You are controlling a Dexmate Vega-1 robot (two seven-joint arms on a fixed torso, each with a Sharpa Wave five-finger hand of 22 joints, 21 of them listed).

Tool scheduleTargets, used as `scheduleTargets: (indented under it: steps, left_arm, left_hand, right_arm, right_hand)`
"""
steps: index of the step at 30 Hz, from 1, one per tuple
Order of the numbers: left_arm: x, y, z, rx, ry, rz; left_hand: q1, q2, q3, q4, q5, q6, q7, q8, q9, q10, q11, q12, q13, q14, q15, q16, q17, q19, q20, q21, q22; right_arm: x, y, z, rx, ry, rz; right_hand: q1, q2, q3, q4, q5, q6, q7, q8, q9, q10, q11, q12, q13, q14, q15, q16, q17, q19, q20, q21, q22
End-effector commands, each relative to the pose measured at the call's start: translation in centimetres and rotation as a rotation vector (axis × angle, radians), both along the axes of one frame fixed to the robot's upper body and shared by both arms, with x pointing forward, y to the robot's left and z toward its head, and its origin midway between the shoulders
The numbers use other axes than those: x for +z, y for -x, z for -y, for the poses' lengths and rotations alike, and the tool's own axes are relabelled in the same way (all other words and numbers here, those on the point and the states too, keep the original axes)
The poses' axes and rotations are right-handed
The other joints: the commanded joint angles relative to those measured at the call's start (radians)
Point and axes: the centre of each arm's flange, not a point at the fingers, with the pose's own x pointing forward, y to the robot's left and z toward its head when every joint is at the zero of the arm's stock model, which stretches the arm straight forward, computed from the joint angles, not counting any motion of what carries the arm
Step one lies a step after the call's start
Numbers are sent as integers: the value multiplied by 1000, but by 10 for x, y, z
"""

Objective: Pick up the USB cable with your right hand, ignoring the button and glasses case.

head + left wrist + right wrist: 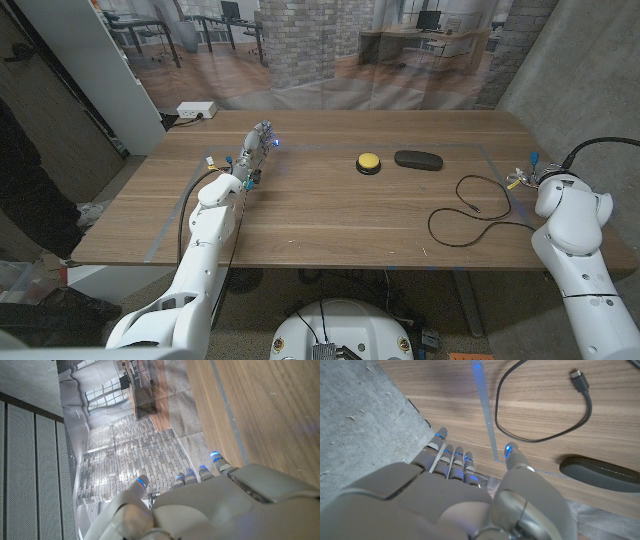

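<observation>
Your right hand is the near one

The USB cable (478,212) lies at the right of the frame, just left of your right hand (470,495), which holds nothing, fingers apart. Reach left for it.

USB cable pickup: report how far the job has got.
Nothing looks done yet. The USB cable lies loose on the table, untouched, and the yellow button and glasses case sit apart from it. The right hand holds nothing, fingers apart near the table's edge. Reaching, gripping and lifting the cable all remain. The left hand is open.
</observation>
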Motion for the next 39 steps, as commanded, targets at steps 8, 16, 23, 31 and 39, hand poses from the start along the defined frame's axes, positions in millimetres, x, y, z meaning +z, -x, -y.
scheduleTargets:
  steps: [8,16,23,31,39]
  left_arm:
    - [0,-1,-2,0,6,-2]
    - [-1,-3,-3,0,9,-4]
    - [-1,-3,-3,-4,13,-4]
    - [-2,-5,-4,-7,20,-6]
    - [-2,-5,-6,-5,23,-4]
  left_hand:
    - [1,123,-4,-1,7,-85,3,1,6,-70,2,2,2,-116,4,4,4,-46,2,-1,6]
    - [1,123,-5,-1,7,-85,3,1,6,-71,3,1,2,-117,4,4,4,-46,2,-1,6]
    - [2,123,-5,-1,7,-85,3,1,6,-71,3,1,2,-117,4,4,4,-45,1,-2,6]
    - [2,124,-5,-1,7,-85,4,1,6,-70,4,2,2,-117,4,4,4,-44,1,-2,6]
    - [2,124,-5,-1,8,-86,4,1,6,-72,3,1,2,-117,4,5,4,-44,1,-2,6]
  right_arm:
    - [7,-8,-7,-11,18,-110]
    - [10,-10,-10,-14,26,-155]
    - [12,-11,-13,-10,22,-181]
    - [12,-14,-14,-12,15,-219]
    - [12,-19,-16,-16,13,-266]
  right_hand:
    - [6,-27,-13,0,10,11,-2,4,2,16,-1,8,4,21,-7,8,2,16,-5,5,2]
    - [13,-42,-26,3,17,17,0,5,3,45,1,16,6,56,-19,15,3,37,-12,8,2]
    - [21,-48,-41,10,26,37,1,11,4,84,-2,26,10,124,-32,34,8,69,-15,14,4]
    - [24,-47,-44,12,28,42,0,12,4,91,-3,28,11,141,-37,38,10,75,-15,15,5]
    - [29,-38,-51,18,33,66,5,18,5,121,-2,38,15,177,-50,50,17,87,-17,16,6]
